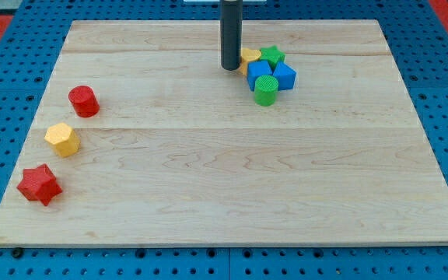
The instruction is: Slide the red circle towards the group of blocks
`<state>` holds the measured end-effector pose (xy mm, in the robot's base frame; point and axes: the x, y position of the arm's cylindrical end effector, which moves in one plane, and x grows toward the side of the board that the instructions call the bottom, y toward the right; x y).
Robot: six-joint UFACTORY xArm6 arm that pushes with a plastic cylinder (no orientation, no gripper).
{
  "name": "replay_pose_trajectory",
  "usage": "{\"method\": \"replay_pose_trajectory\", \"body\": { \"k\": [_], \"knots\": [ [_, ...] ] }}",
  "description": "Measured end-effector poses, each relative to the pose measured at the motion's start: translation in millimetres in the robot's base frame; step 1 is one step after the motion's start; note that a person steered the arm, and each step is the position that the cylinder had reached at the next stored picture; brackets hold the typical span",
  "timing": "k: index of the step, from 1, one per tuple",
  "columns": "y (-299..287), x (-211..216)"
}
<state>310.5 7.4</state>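
Observation:
The red circle (84,101) is a short red cylinder near the board's left edge, upper left of the view. The group of blocks sits at the top centre-right: a yellow block (249,59), a green star (271,56), two blue blocks (260,72) (285,76) and a green cylinder (266,91). My tip (230,68) stands just left of the yellow block, touching or nearly touching the group. It is far to the right of the red circle.
A yellow hexagon (62,139) lies below the red circle, and a red star (39,184) lies below that, near the left edge. The wooden board (224,179) rests on a blue perforated table (6,117).

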Motion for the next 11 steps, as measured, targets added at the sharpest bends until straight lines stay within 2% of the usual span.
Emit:
{"method": "replay_pose_trajectory", "body": {
  "k": [1,2,3,5,6,9,10,11],
  "knots": [
    [-50.2,32.3],
    [-86.1,83.2],
    [-149.5,118.8],
    [-265.9,120.9],
    [-267.9,102.4],
    [-124.3,51.1],
    [-147.2,38.8],
    [-142.4,13.9]
  ]
}}
